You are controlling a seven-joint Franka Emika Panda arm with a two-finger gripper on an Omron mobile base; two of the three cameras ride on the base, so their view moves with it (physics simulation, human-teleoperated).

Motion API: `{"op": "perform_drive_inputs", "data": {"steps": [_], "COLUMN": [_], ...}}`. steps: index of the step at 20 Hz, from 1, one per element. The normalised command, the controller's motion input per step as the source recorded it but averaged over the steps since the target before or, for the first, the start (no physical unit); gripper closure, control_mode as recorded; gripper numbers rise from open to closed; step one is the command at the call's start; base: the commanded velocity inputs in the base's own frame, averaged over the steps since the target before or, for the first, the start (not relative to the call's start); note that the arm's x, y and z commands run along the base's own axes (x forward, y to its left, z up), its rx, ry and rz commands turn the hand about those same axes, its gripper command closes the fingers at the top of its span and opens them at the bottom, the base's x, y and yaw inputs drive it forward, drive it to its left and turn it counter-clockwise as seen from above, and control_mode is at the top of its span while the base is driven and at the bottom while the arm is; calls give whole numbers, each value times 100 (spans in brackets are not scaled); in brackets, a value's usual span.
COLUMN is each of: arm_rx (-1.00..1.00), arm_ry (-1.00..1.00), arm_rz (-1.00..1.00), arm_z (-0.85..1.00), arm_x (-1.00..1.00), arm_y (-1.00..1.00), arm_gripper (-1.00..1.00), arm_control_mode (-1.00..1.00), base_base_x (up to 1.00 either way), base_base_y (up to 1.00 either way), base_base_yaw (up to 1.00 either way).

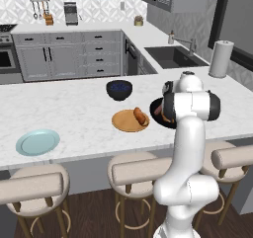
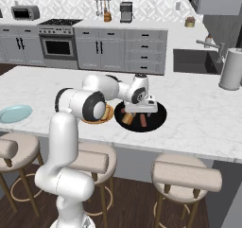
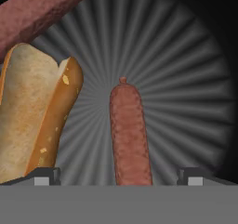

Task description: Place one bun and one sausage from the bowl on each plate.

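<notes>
My gripper (image 2: 140, 112) hangs low over the wide black bowl (image 2: 158, 119), jaws open. In the hand view its open gripper (image 3: 122, 175) straddles a reddish sausage (image 3: 130, 135) lying on the bowl's ribbed floor (image 3: 186, 102), touching nothing. A split bun (image 3: 37, 116) lies left of that sausage, and a second sausage (image 3: 42, 9) crosses the top left corner. The orange-brown plate (image 1: 123, 124) sits just left of the bowl (image 1: 157, 112) and carries a bun (image 1: 141, 116). The pale blue-green plate (image 1: 37, 141) lies bare at the far left of the counter.
A smaller dark blue bowl (image 1: 119, 89) stands behind the orange-brown plate. A paper towel roll (image 1: 221, 59) and a sink (image 1: 173, 57) are at the back right. Padded stools (image 1: 143, 170) line the counter's near edge.
</notes>
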Motion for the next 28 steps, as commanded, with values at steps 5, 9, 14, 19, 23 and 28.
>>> {"op": "perform_drive_inputs", "data": {"steps": [5, 9, 14, 19, 23, 28], "arm_rx": [0, 0, -2, -2, -1, -1], "arm_ry": [3, 3, 0, -5, -5, -4], "arm_rz": [14, 6, 0, 0, 0, 0], "arm_z": [-39, -18, -36, -32, -32, -7], "arm_x": [46, 6, -9, -14, -9, -2], "arm_y": [-29, -6, 12, 2, 0, 0], "arm_gripper": [-100, -100, -100, -100, -100, -100], "arm_control_mode": [-100, -100, -100, -100, -100, -100], "base_base_x": [0, 0, 0, 0, 0, 0], "base_base_y": [0, 0, 0, 0, 0, 0], "base_base_yaw": [0, 0, 0, 0, 0, 0]}}
